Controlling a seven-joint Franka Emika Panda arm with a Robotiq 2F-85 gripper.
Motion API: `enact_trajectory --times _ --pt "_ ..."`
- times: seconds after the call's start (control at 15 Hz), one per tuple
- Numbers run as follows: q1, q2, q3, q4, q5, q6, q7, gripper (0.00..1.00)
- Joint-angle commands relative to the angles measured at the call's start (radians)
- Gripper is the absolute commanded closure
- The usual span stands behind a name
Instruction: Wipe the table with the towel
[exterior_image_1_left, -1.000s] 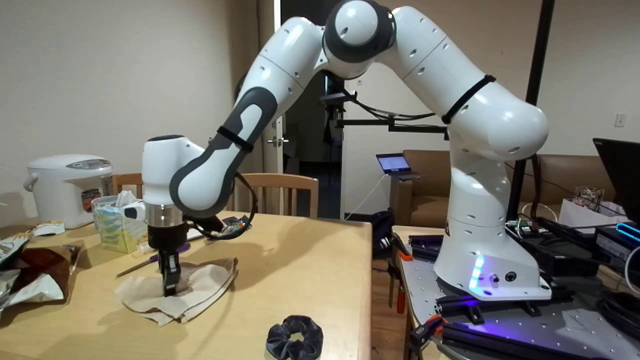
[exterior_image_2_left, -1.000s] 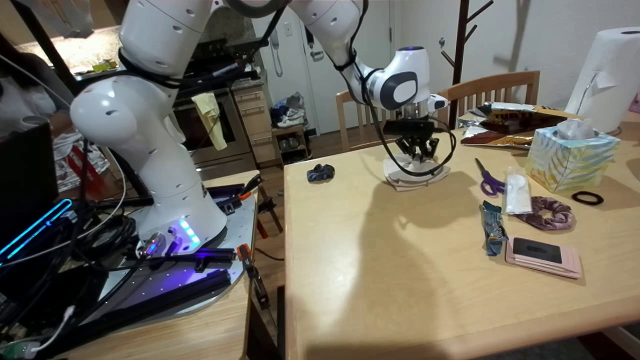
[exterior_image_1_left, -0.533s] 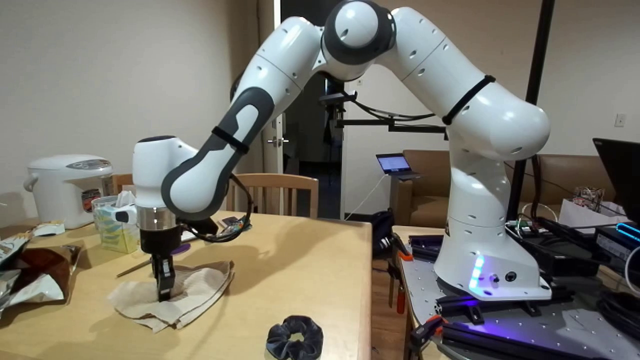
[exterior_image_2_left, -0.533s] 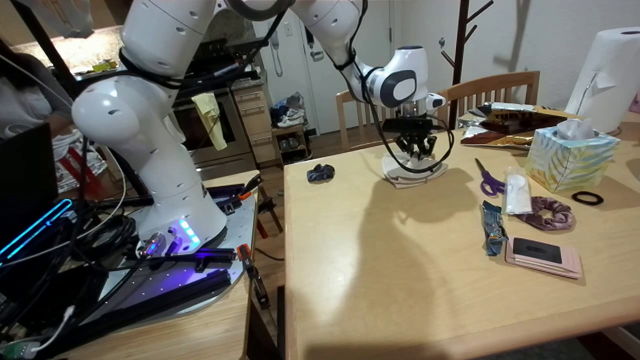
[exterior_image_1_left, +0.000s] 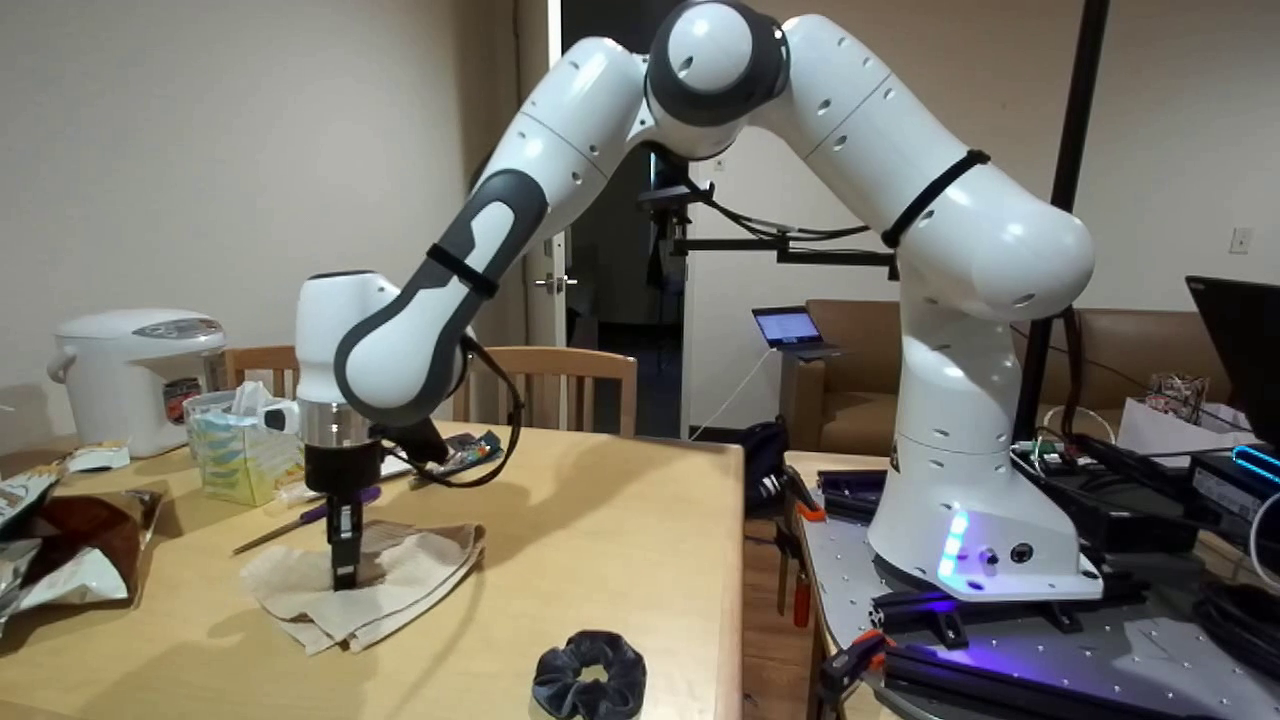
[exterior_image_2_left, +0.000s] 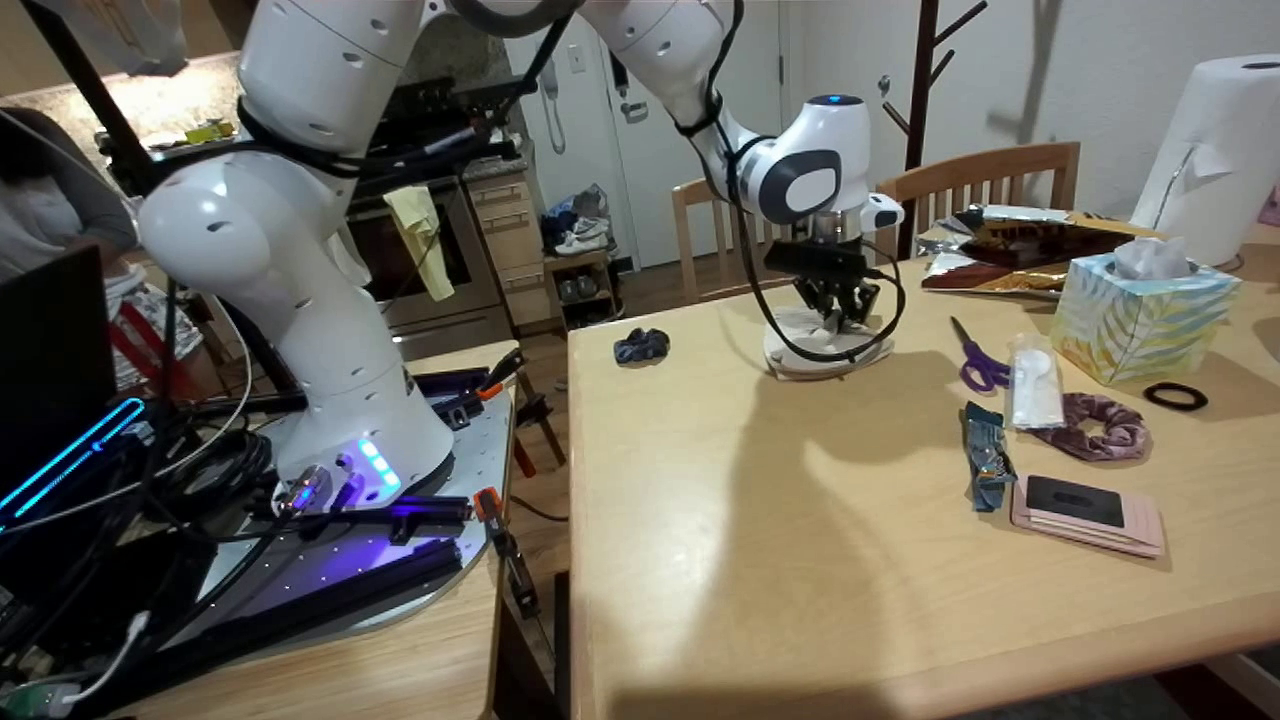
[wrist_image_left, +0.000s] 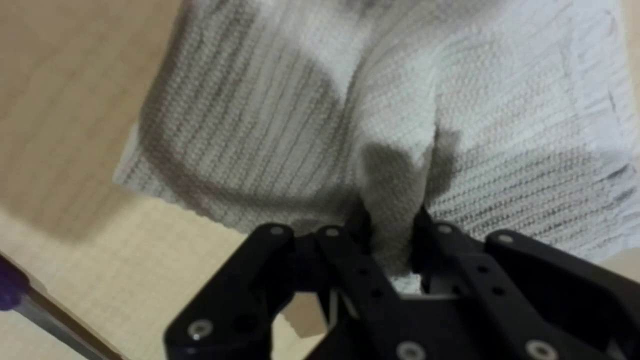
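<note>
The towel is a beige, ribbed cloth lying folded and rumpled on the wooden table (exterior_image_1_left: 600, 520). It shows in both exterior views (exterior_image_1_left: 425, 570) (exterior_image_2_left: 822, 371) and fills much of the wrist view (wrist_image_left: 510, 100). My gripper points straight down at the towel's middle in both exterior views (exterior_image_1_left: 344, 582) (exterior_image_2_left: 838, 318). In the wrist view, its black fingers (wrist_image_left: 392, 232) are shut on a raised fold of the towel. The rest of the towel spreads flat on the table around the fingers. The table surface under the towel is hidden.
Purple-handled scissors (exterior_image_2_left: 983, 368) lie close to the towel. A dark scrunchie (exterior_image_1_left: 590, 675) lies near the table edge. A tissue box (exterior_image_2_left: 1140, 315), snack bags (exterior_image_2_left: 1045, 250), a wrapper (exterior_image_2_left: 987, 457), a mauve scrunchie (exterior_image_2_left: 1100, 428) and a pink wallet (exterior_image_2_left: 1090, 515) are also on the table.
The gripper and towel first shifted slightly left in an exterior view, then came back right, ending a little right of where they started. The grip on the towel stays the same.
</note>
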Motion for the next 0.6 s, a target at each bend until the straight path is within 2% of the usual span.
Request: enact_trajectory --times 0.0,0.53 --pt "-0.071 -0.026 -0.018 -0.135 0.028 0.056 0.004 0.96" --pt "-0.208 -0.087 -0.013 -0.309 0.117 0.157 0.001 0.96"
